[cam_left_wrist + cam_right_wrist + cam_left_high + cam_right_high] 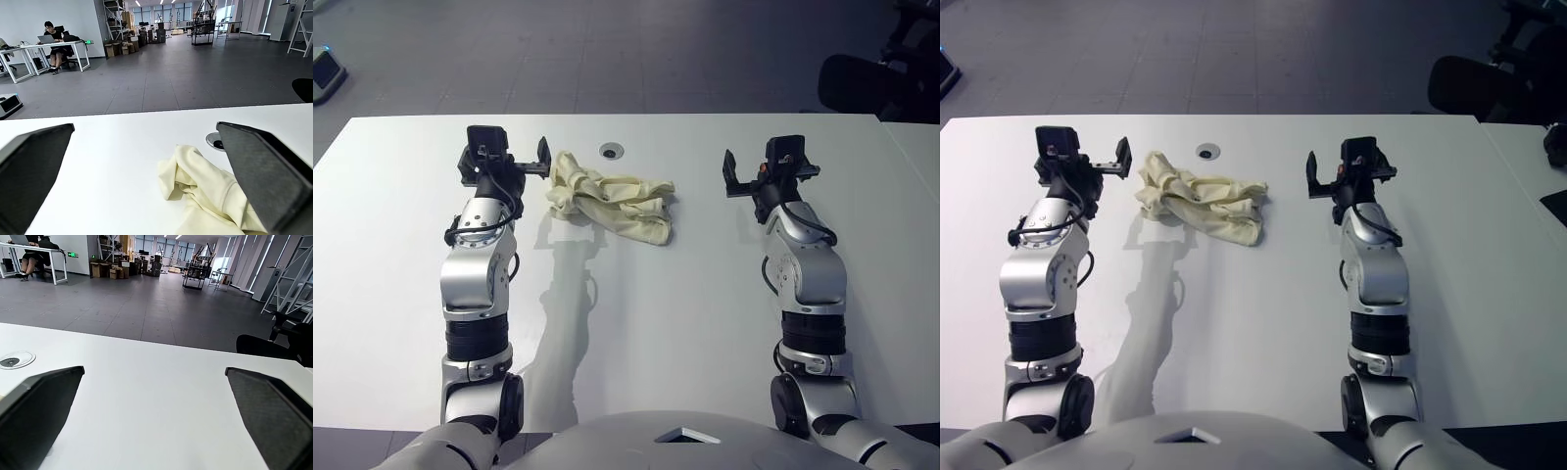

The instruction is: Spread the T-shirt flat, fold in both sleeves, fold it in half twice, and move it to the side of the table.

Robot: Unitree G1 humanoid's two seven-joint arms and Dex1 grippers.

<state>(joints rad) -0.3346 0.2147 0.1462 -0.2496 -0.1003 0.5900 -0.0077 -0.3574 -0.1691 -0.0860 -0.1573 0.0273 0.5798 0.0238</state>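
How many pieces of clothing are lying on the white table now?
1: the crumpled T-shirt, toward the far edge, just beside the left pincer, near the round port. Its folds could hide something small.

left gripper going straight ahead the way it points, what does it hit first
Nothing on the table: the crumpled T-shirt lies beside and below the left gripper's inner finger; only bare table ahead. The gripper points level, well above the table, so it would pass above.

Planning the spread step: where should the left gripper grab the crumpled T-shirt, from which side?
Grip the bunched end nearest the left gripper, coming low from the robot's left. That end of the T-shirt stands up in thick folds beside the open gripper, so it's probably the easiest pinch; the rest trails flatter toward the right.
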